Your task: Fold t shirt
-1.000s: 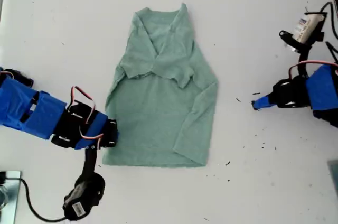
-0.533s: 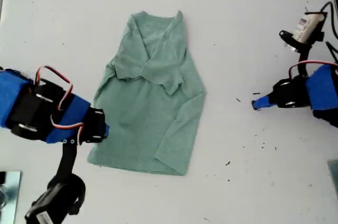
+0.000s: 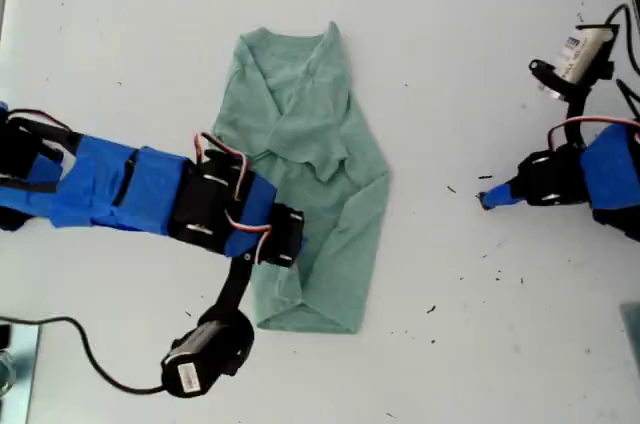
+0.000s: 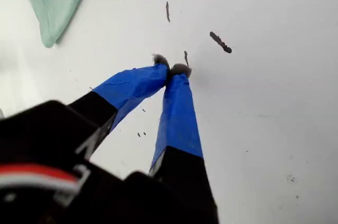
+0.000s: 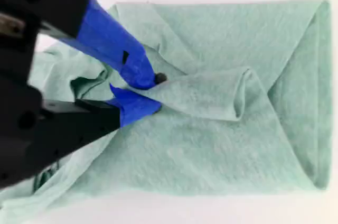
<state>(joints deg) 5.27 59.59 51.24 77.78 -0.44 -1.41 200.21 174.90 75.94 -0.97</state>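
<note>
While the exterior view shows the t shirt (image 3: 305, 174) near the middle of the white tabletop (image 3: 470, 34), it already lies narrowed into a long strip with sleeves tucked in; by my judgement the crosswise folds are left. My second gripper (image 3: 290, 236) sits over the strip's edge towards that view's left, my first gripper (image 3: 487, 199) well apart at that view's right. First wrist view: blue-taped fingers (image 4: 177, 102) together on nothing, over speckled tabletop. Second wrist view: fingers (image 5: 134, 71) clamped on a soft, matte knit ridge of shirt.
</note>
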